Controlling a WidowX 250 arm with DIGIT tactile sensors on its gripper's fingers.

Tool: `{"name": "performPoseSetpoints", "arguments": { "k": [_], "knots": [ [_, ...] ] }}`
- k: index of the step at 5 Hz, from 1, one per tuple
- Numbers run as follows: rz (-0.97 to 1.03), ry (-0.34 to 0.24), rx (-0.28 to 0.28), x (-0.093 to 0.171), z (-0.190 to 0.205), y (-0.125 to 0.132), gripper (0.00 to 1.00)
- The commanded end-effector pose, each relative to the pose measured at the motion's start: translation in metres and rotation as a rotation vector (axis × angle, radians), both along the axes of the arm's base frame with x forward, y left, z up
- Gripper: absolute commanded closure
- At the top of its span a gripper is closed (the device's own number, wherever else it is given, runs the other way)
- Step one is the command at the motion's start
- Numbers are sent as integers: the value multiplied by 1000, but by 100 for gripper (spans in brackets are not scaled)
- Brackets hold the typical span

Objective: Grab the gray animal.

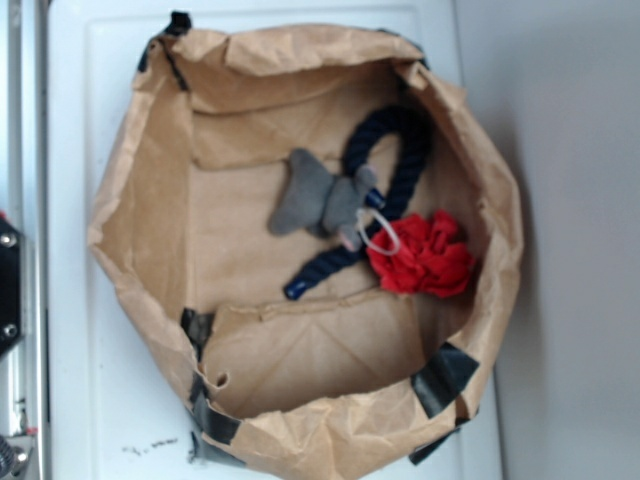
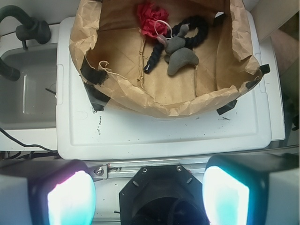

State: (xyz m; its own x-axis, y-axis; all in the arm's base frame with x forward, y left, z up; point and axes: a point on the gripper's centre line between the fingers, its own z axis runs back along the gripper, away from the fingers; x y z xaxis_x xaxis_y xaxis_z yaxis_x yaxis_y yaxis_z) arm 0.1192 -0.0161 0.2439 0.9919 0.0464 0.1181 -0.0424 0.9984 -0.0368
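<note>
The gray animal (image 1: 318,197) is a small soft plush lying on the floor of an open brown paper bag (image 1: 150,180), with a thin white loop tag at its right end. It rests against a dark navy thick rope (image 1: 385,140), and a red ruffled cloth ball (image 1: 425,255) lies just to its right. In the wrist view the gray animal (image 2: 180,51) lies far ahead inside the bag. My gripper (image 2: 147,194) is open and empty, well back from the bag, its two pale pads (image 2: 70,199) wide apart at the bottom of the wrist view. The gripper is out of the exterior view.
The bag stands on a white plastic lid (image 2: 164,133). A gray sink-like tub (image 2: 28,89) with a black hose (image 2: 18,26) lies to the left in the wrist view. Black tape patches (image 1: 445,375) hold the bag's rim. A metal rail (image 2: 154,166) runs below the lid.
</note>
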Motion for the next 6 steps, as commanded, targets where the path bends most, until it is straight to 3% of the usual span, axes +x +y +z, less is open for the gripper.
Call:
{"name": "performPoseSetpoints", "arguments": {
  "k": [1, 2, 3, 5, 6],
  "knots": [
    [0, 0, 0, 0, 0, 0, 0],
    [-58, -25, 10, 50, -6, 19, 0],
    [-145, -44, -54, 102, 35, 23, 0],
    [-145, -44, -54, 102, 35, 23, 0],
    [-272, -43, -11, 123, -15, 42, 0]
  ]
}}
